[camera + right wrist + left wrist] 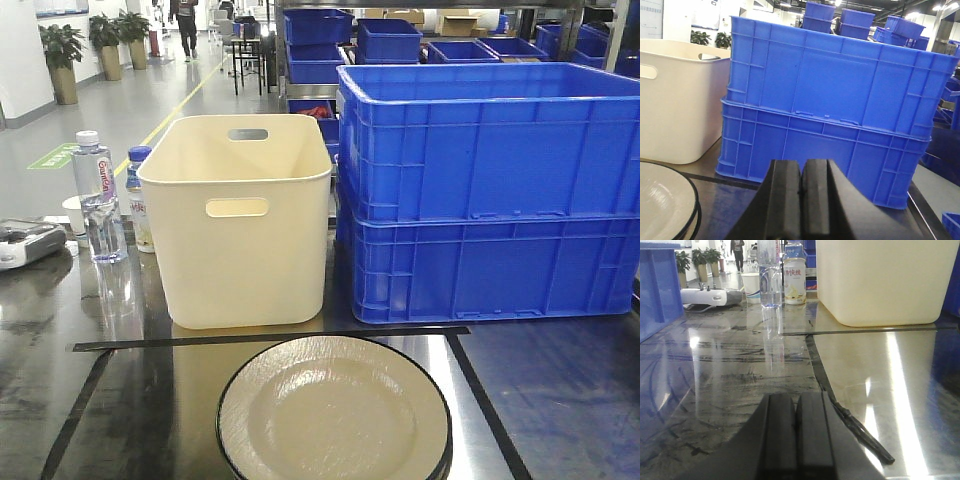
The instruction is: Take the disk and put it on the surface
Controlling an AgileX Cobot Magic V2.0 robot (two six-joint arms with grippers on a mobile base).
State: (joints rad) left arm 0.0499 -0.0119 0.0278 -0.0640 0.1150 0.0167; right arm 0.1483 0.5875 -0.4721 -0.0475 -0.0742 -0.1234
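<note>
The disk (333,412) is a cream plate with a thin black rim. It lies flat on the glossy dark surface (560,380), inside the black tape strips (270,338), near the front edge. Its edge also shows at the lower left of the right wrist view, disk (660,200). My right gripper (803,167) is shut and empty, to the right of the disk and pointing at the blue crates. My left gripper (796,400) is shut and empty over the surface (865,370) beside a tape strip (850,420); the disk is out of its view. Neither gripper shows in the front view.
A cream tub (240,220) stands just behind the disk. Two stacked blue crates (490,190) stand to its right. At the back left are a water bottle (98,195), a small drink bottle (794,275), a paper cup (751,287) and a white device (25,242).
</note>
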